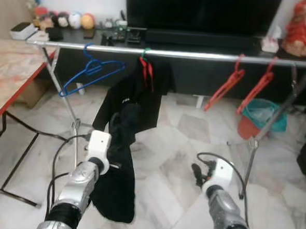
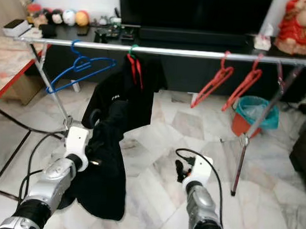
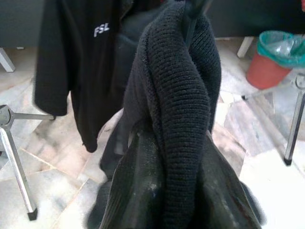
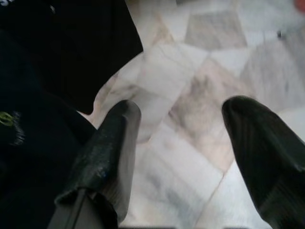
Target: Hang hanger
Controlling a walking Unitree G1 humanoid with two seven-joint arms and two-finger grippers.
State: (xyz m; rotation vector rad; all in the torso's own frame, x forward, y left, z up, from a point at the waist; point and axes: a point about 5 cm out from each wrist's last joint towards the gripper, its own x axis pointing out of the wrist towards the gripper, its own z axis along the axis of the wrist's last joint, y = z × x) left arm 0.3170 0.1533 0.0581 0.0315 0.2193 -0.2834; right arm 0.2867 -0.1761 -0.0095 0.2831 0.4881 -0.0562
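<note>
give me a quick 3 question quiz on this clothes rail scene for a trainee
1. True or false: the right gripper is shut on a hanger.
2. Multiple choice: what colour is the bare hanger nearest the table? A red, B blue, C green.
3. Fill in: the left gripper is shut on a black ____.

Key
1. False: its fingers are apart over the marble floor.
2. B: the blue hanger hangs on the rail; two red hangers hang further along.
3. Garment.

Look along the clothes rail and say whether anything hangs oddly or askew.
The blue hanger hangs tilted on the rail, one end dropped low. Both red hangers also slant steeply. The left gripper is clamped on black knitted fabric trailing toward the floor.
</note>
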